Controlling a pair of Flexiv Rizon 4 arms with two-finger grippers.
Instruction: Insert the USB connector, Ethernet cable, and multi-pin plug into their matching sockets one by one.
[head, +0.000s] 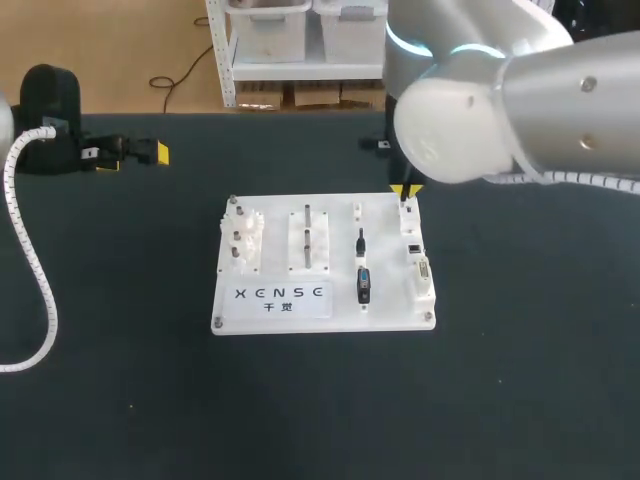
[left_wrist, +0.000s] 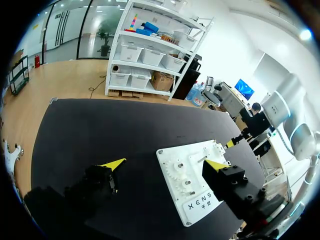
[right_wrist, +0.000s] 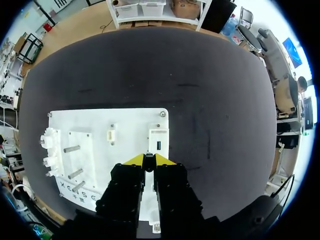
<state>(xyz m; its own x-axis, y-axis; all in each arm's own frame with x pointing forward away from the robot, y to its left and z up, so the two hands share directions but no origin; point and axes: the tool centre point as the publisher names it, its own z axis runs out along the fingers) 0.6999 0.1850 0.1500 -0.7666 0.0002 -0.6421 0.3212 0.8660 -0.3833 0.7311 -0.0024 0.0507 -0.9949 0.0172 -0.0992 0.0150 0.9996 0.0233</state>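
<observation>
Head view: the white board (head: 275, 215) lies mid-worktop (head: 520, 380), with open dark surface on every side and printed lettering (head: 280, 293) along its near edge. The right gripper (head: 406, 190) is at its far right corner.

Left wrist view: the left gripper (left_wrist: 165, 164) is spread wide and empty, off the board.

Right wrist view: narrow fingers pinch a small dark plug (right_wrist: 148, 159) just before the socket block (right_wrist: 159, 136).

board (head: 275, 252) mid-table (head: 520, 400) | USB connector (head: 363, 284) on board — right of pegs (head: 307, 235) | sockets (head: 420, 265) along right edge

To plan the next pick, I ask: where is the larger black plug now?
Head view: the larger black plug rests on the white board, right of its middle, between the peg block and the socket column.
</observation>
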